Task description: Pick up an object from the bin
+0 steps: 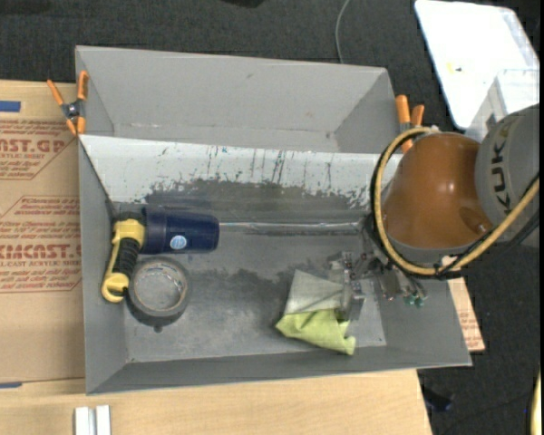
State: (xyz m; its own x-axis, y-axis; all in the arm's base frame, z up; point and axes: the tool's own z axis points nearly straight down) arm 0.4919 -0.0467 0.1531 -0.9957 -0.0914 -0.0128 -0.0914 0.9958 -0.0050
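One crumpled yellow-green cloth (pixel 319 332) is seen on the floor of the grey metal bin (pixel 236 89), in its near right part, close to the near wall. Its long axis is laid roughly from left to right in the view, with the right end a little lower. A pale grey-white triangular piece (pixel 310 293) is joined to its upper side, with the tip pointed toward the far wall; whether it belongs to the same cloth or is a separate thing cannot be told. The surface is wrinkled and folded. The gripper (pixel 352 290) is placed over the right edge of the cloth, and this edge is hidden under it. Whether the gripper is opened or closed cannot be told. Well apart, at the left side, a dark blue cylinder (pixel 181 229) is laid on its side, touching a yellow and black handle (pixel 122 256), and a grey roll of tape (pixel 157 288) is set just beside them
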